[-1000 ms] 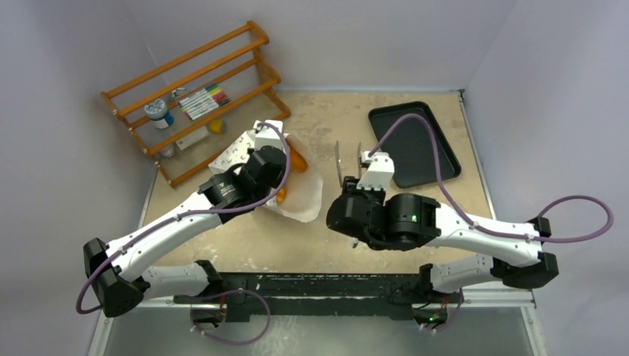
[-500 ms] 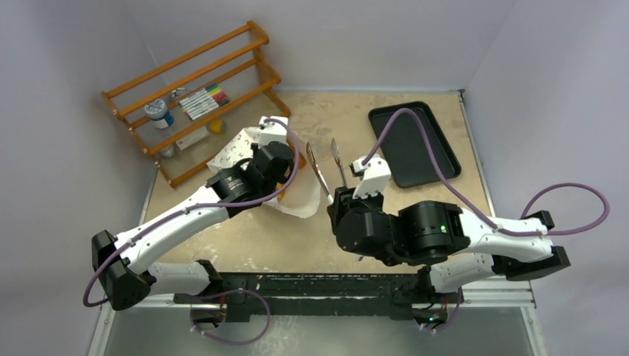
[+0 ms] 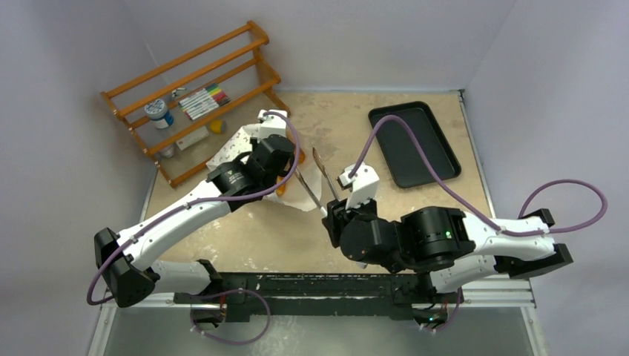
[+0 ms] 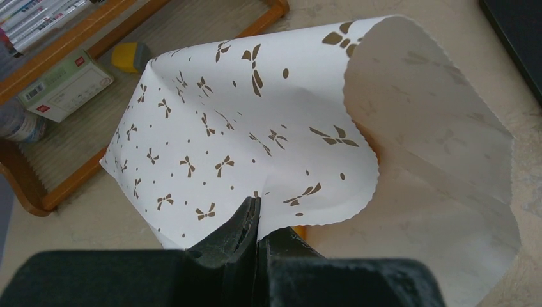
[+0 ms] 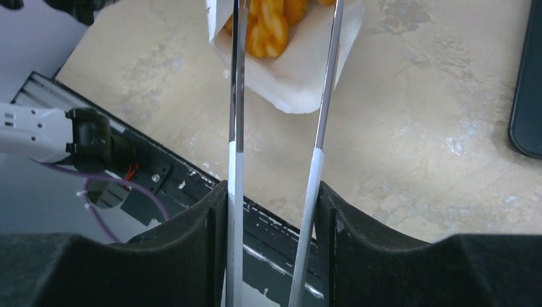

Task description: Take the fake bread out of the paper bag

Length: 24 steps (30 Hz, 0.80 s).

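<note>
The paper bag [image 4: 255, 115] lies on its side, white with small brown bow marks, its mouth facing right. My left gripper [image 4: 259, 206] is shut on the bag's upper lip and holds it raised, so the mouth gapes. Twisted orange fake bread [image 5: 268, 25] lies inside the mouth on the lower flap [image 5: 294, 83]. My right gripper [image 5: 271, 192] is shut on a pair of metal tongs [image 5: 236, 96], whose two arms stand spread apart. From above, the tongs [image 3: 325, 174] point up-left, their tips at the bag's mouth [image 3: 304, 196].
A black tray [image 3: 414, 144] lies at the back right of the table. A wooden rack [image 3: 196, 100] with markers, a jar and small boxes stands at the back left, right behind the bag. The table's near metal edge [image 5: 192, 185] is below the tongs.
My right arm has risen and turned, tilting the tongs from beside the bag toward its mouth. The left gripper has kept its hold on the bag's lip and shifted slightly.
</note>
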Tool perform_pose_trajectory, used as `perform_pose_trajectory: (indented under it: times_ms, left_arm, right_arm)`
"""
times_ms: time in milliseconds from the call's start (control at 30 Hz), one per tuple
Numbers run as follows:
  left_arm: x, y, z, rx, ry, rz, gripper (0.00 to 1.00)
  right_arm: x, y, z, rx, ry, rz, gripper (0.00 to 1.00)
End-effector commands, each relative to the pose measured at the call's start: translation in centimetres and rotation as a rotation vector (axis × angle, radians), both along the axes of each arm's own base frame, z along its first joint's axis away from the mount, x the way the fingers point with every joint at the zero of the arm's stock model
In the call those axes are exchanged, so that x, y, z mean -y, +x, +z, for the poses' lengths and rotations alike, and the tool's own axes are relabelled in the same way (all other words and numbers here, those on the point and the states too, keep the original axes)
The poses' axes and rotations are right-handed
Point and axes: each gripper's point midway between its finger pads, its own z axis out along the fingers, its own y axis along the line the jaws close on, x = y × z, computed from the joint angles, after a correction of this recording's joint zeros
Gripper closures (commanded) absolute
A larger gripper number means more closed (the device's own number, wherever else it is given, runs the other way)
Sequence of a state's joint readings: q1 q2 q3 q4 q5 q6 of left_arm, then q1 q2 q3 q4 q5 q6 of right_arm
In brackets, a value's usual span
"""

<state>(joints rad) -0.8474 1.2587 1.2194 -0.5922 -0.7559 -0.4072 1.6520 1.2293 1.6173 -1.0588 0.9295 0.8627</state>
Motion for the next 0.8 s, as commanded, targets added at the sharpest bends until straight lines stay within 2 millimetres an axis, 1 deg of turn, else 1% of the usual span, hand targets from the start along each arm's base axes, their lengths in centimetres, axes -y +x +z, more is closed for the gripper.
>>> perform_pose_trajectory:
  times_ms: [0, 133, 267, 533, 667, 767]
  left_arm:
    - [-0.5, 0.4, 2.5, 0.055, -0.033, 0.028, 1.00]
    - [-0.7, 0.2, 2.9, 0.059, -0.041, 0.026, 1.00]
    - [-0.8, 0.0, 3.5, 0.065, -0.049, 0.021, 1.00]
    - [-1.5, -0.7, 4.2, 0.076, -0.066, 0.017, 1.00]
    - [-1.8, -1.0, 4.5, 0.081, -0.073, 0.015, 1.00]
    - [-2.0, -1.2, 4.6, 0.082, -0.077, 0.013, 1.00]
  right_arm:
    - [-1.3, -0.9, 0.3, 0.000, 0.018, 0.081, 0.52]
    - [-2.1, -1.5, -0.4, -0.011, 0.018, 0.128, 0.52]
    - [-2.8, -1.7, -1.6, -0.008, -0.012, 0.144, 0.52]
    - [-2.8, -2.3, -3.9, -0.060, -0.053, 0.145, 0.52]
    - [-2.8, -2.0, -5.0, -0.062, -0.076, 0.123, 0.52]
    - [-2.6, -1.1, -5.4, -0.062, -0.084, 0.095, 0.52]
